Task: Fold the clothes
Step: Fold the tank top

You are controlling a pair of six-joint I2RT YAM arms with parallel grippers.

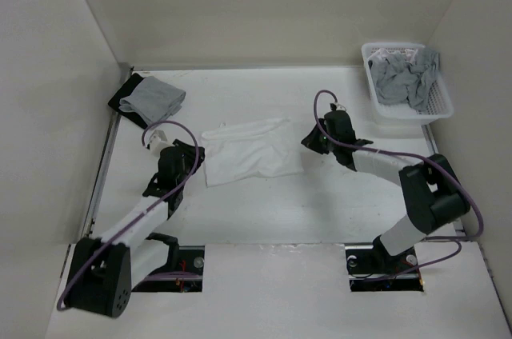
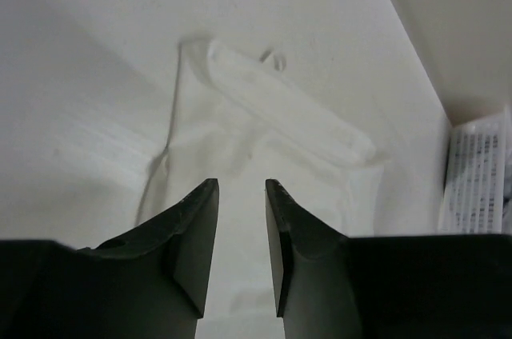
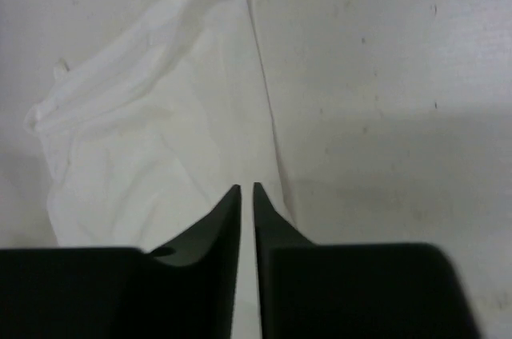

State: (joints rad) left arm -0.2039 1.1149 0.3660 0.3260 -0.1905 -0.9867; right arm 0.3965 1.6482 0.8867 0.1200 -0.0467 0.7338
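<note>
**Fold partly done, both tools off the cloth**

Progress: white sleeveless top (image 1: pixel 248 149) lies at bench (image 1: pixel 264 211) centre as a rough rectangle, long side running 9 to 3 o'clock. In the left wrist view a doubled-over band runs along its far side, with a small strap loop (image 2: pixel 276 59) poking out at 12 o'clock. Judged as at least one fold made. The shape is still wide and wrinkled, and the edge toward 3 o'clock is ragged. Likely left: one more fold across, then smoothing or setting aside.

Tools: left tool (image 2: pixel 240 187) sits at the top's 9 o'clock edge, jaws clearly parted, nothing between them, cloth just ahead. Right tool (image 3: pixel 246 189) sits at the top's 3 o'clock edge, jaws only a narrow slit apart, nothing seen pinched; the cloth's edge runs just under the tips. Neither holds the top.

Containers: white plastic basket (image 1: pixel 373 83) at 1 o'clock on the bench, well apart from the top, holds crumpled grey garments (image 1: pixel 408 75) heaped above the rim. How many, cannot tell.

Other: at 10 o'clock a folded grey garment (image 1: pixel 154 97) rests on a black cloth (image 1: pixel 122 101), no container.
</note>
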